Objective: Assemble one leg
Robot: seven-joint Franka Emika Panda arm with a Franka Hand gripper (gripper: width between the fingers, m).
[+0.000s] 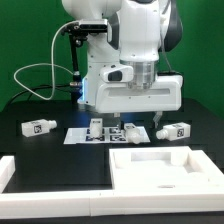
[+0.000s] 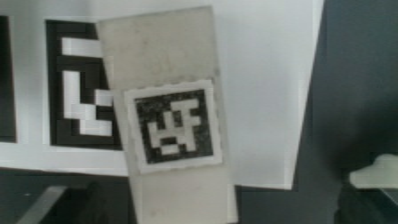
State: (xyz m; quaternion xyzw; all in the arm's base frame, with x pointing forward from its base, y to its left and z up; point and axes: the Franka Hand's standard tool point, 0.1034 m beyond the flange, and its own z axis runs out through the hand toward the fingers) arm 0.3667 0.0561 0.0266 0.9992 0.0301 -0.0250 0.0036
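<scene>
In the wrist view a white leg (image 2: pixel 173 120) with a black-and-white square tag fills the middle of the frame. It lies across the marker board (image 2: pixel 267 150) and runs down to where the jaws are. The fingers are too dark and blurred to tell apart from the black table. In the exterior view my gripper (image 1: pixel 130 127) is lowered to table level at the marker board's (image 1: pixel 78 136) right end, right over this leg (image 1: pixel 136 133). Other legs lie beside the board (image 1: pixel 96 127), at the left (image 1: pixel 40 126) and at the right (image 1: pixel 177 130).
The large flat white panel with a raised rim (image 1: pixel 166 166) lies in front at the exterior view's right. A white L-shaped rim (image 1: pixel 10 172) lies at the front left. A pale object (image 2: pixel 379 176) shows at the edge of the wrist view.
</scene>
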